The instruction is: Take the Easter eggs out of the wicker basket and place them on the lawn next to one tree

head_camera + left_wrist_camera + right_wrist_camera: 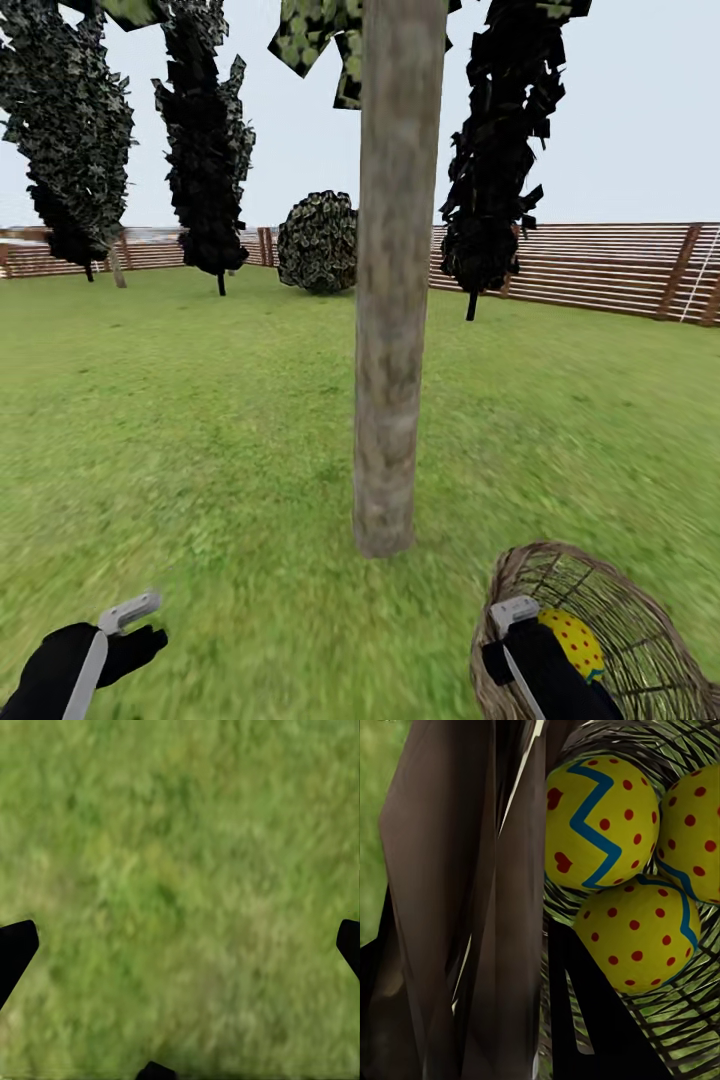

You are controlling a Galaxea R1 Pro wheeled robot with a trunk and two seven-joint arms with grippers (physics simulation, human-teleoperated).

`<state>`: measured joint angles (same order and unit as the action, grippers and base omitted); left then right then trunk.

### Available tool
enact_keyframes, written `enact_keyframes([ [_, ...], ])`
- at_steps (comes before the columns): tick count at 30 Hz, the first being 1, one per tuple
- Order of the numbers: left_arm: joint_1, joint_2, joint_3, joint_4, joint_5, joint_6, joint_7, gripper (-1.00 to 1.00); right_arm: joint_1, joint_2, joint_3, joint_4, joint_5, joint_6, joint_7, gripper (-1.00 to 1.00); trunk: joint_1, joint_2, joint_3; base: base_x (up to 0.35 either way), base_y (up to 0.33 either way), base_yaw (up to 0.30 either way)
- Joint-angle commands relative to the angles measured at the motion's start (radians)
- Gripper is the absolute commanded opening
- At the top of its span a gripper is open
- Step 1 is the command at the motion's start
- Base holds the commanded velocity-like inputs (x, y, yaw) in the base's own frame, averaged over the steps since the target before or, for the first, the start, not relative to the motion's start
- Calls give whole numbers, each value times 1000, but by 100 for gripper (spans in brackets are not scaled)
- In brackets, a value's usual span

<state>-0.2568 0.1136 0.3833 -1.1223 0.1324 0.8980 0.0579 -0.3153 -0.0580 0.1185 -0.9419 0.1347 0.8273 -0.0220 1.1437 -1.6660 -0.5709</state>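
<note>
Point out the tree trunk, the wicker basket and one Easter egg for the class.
tree trunk (pixel 392 330), head view, middle of the bare trunk.
wicker basket (pixel 640 620), head view, woven side wall.
Easter egg (pixel 600 821), right wrist view, dotted shell beside the blue zigzag.

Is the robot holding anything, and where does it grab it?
The right gripper holds the basket by its rim; the left gripper holds nothing.

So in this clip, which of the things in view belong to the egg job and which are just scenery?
Job:
- three eggs, all in the basket
- tree trunk
- grass
- right tool at the basket rim

Scenery:
- fence
- dark trees
- round bush
</note>
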Motion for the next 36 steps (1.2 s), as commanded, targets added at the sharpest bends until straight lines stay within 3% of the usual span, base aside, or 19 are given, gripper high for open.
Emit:
enact_keyframes([
  [1,-1,0,0,3,9,4,6,100,-1,-2,4,-1,14,6,-3,-100,4,-8,-4,0,0,278],
  [36,-1,-4,0,-17,15,1,5,100,-1,0,10,-1,25,5,-4,-100,138,-253,-114,0,0,258],
])
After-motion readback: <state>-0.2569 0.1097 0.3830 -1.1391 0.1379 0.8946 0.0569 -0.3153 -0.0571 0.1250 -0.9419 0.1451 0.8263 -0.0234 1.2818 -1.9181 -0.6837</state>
